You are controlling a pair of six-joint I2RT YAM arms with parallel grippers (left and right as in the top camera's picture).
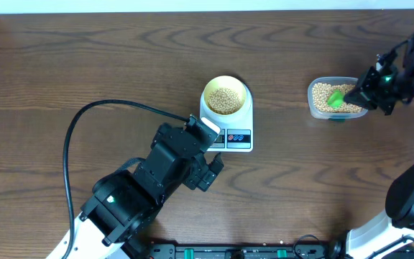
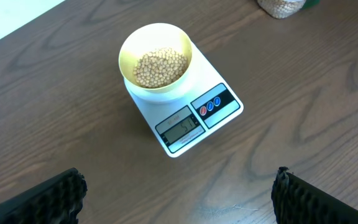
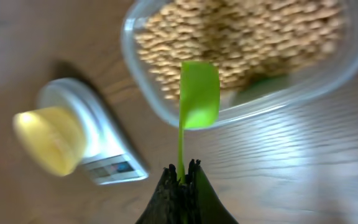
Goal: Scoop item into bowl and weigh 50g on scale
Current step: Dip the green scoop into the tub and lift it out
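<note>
Now: bowl (image 1: 226, 86) of beans (image 1: 226, 99) sits on scale (image 1: 240, 139); right gripper (image 3: 182, 177) clenched on green scoop (image 3: 199, 93) over tub (image 1: 313, 101); left gripper (image 2: 179, 196) wide open, empty, near scale. Risk: next full scoop overshoots target, or beans spill crossing table

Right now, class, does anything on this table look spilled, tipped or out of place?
Nothing stands out. The bowl sits upright on the scale with the beans inside, none spilled on the table. The tub stands upright; the right gripper holds the green scoop over it.
</note>
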